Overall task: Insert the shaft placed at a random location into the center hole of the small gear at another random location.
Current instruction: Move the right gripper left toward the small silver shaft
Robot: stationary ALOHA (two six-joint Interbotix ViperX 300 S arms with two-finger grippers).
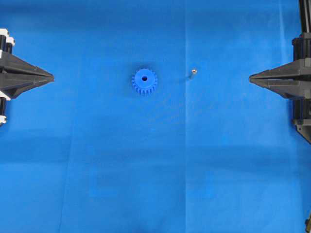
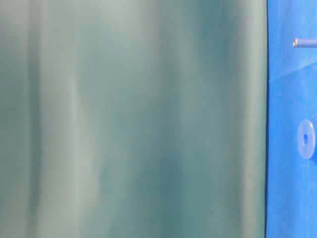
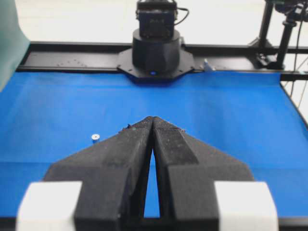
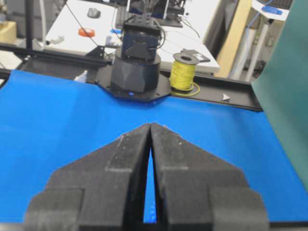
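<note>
The small blue gear (image 1: 144,81) lies flat on the blue cloth left of the middle, its dark center hole (image 1: 144,78) facing up. The shaft (image 1: 193,73) stands on end to its right, apart from it. In the table-level view the gear (image 2: 306,139) and the shaft (image 2: 304,42) show at the right edge. My left gripper (image 1: 52,76) is shut and empty at the far left. My right gripper (image 1: 250,77) is shut and empty at the far right. In the left wrist view the shaft (image 3: 95,137) sits left of the closed gripper (image 3: 153,118), which hides the gear. The right wrist view shows its closed gripper (image 4: 150,124).
The blue cloth (image 1: 155,170) covers the table. The opposite arm bases stand at the far edge in the left wrist view (image 3: 155,48) and the right wrist view (image 4: 136,67). A yellow wire spool (image 4: 185,72) sits beyond the table. A green curtain (image 2: 133,119) fills most of the table-level view.
</note>
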